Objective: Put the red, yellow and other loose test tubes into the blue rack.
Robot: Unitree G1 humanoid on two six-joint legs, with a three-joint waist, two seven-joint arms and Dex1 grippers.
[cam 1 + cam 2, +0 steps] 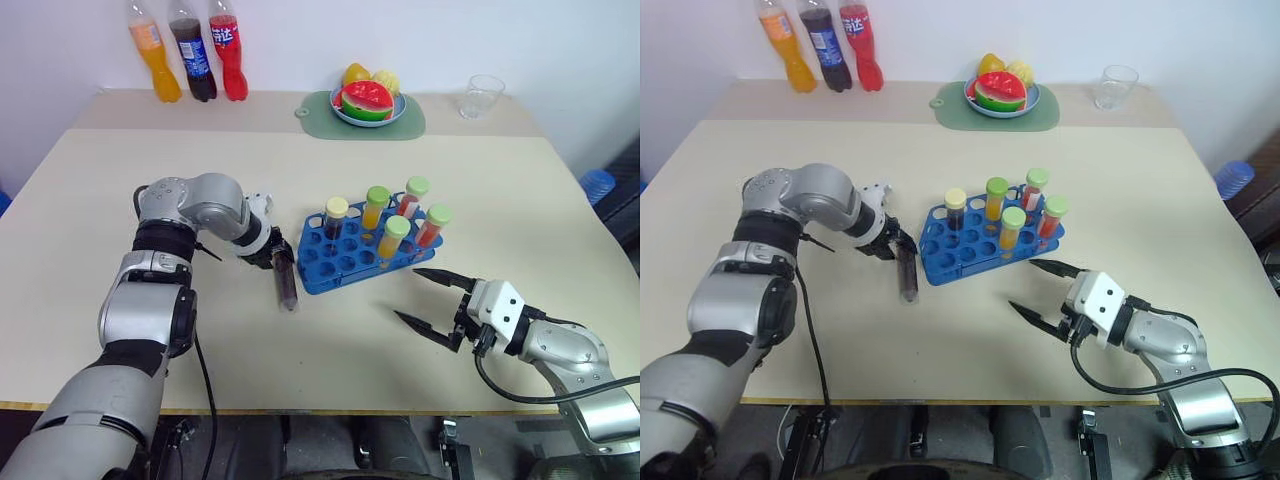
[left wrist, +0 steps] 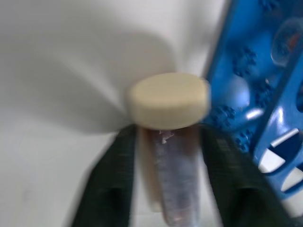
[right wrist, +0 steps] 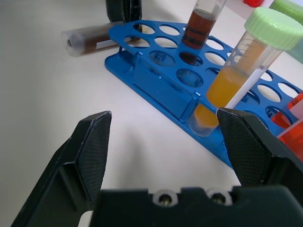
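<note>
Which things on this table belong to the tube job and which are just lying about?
Job: dark brown tube lying on the table, gripped by the left hand; blue rack holding five tubes; open right hand.
Lying about: soda bottles, fruit plate, green mat, clear cup.

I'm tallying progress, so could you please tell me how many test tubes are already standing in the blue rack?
5 stand in the blue rack: brown tube, two yellow-orange, two red. A sixth, brown tube, lies on the table in the left gripper.
</note>
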